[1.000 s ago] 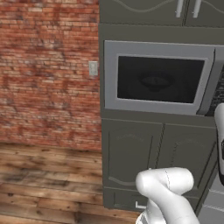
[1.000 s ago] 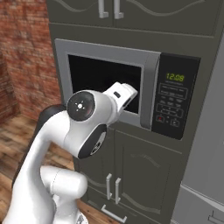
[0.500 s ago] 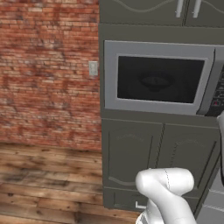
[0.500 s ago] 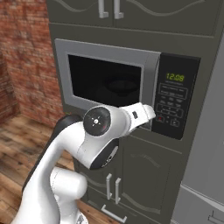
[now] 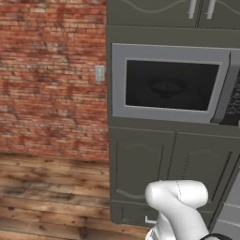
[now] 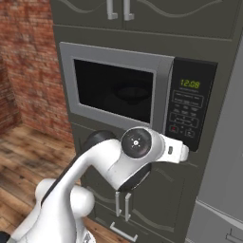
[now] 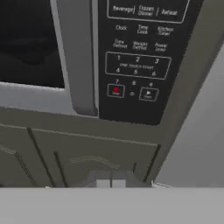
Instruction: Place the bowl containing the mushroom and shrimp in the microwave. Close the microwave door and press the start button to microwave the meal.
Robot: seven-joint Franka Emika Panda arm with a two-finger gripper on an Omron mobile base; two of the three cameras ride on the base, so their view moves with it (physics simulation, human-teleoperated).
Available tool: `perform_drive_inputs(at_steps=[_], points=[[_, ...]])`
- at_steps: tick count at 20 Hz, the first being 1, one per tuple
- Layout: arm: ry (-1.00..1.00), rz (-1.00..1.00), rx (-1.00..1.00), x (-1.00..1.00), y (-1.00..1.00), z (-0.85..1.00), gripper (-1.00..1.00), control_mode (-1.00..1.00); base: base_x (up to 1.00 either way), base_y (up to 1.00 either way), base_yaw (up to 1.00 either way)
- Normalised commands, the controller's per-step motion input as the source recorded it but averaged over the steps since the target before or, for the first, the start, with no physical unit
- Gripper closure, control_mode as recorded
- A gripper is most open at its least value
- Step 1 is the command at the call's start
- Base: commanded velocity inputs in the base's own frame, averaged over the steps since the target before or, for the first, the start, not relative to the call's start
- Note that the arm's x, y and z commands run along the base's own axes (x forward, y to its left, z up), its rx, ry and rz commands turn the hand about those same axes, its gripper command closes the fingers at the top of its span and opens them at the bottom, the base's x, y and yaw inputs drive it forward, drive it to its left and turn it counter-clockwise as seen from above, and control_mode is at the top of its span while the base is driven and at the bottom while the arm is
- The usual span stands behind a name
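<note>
— Door status? Bowl?
— Shut; bowl dimly visible inside microwave, behind glass.
— Step in hand?
— Pressing start. Keypad straight ahead of gripper, start button above and slightly right.
— Jaws?
— Seemingly together; cannot tell for certain. Needs short advance, upward correction.

I see open air before the black keypad panel | grey bar handle juts just left | shut dark-glass microwave door blocks the cavity
</note>
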Motion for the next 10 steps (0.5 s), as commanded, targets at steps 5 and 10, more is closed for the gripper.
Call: perform_drive_inputs(at_steps=[5,10], points=[[-0.26,-0.28,0.64,0.0,-0.38,-0.17,1.0,-1.0,0.0,0.0,0.0],[-0.4,-0.15,0.44,0.1,-0.02,0.0,1.0,-1.0,0.0,0.0,0.0]])
